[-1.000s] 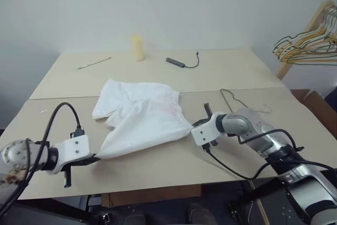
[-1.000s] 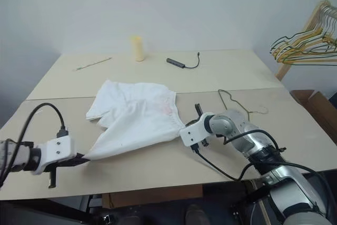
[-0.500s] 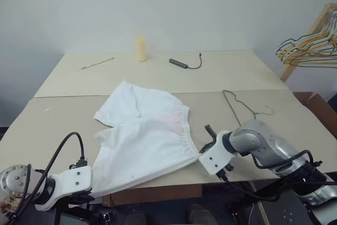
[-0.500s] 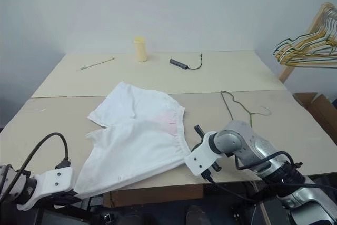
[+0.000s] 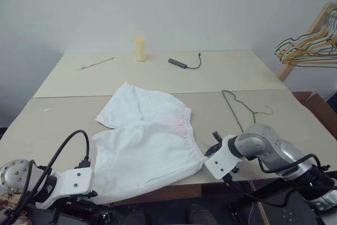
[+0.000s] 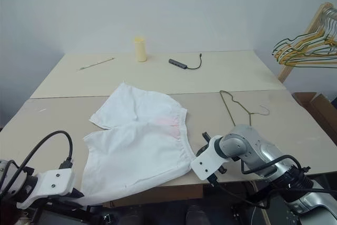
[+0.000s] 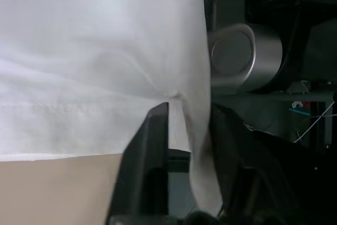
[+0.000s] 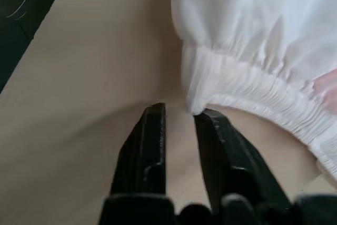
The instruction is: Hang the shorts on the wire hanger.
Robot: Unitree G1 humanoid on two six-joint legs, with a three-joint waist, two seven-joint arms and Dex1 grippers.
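The white shorts (image 5: pixel 147 146) lie spread flat on the near half of the table (image 5: pixel 63 125), waistband to the right, and their near left corner hangs over the front edge. At that hanging corner is my left gripper (image 7: pixel 189 109), open, with loose cloth draped between its fingers. By the waistband's near corner my right gripper (image 8: pixel 181 110) points down at the table, open. The gathered waistband (image 8: pixel 247 85) just touches one fingertip and nothing sits between the fingers. The thin dark wire hanger (image 5: pixel 233 110) lies flat on the table right of the shorts, beyond my right gripper.
A pale yellow cylinder (image 5: pixel 139 48), a dark dongle with a cable (image 5: pixel 179 63) and a thin stick (image 5: pixel 96 62) lie on the far half of the table. A bunch of coloured hangers (image 5: pixel 308 48) hangs on a wooden rack at far right, above a cardboard box (image 5: pixel 316 106).
Both arms drew back toward the table's front edge, dragging the shorts nearer and spreading them flatter. Both grippers have since parted their fingers, and the right one has let go of the waistband.
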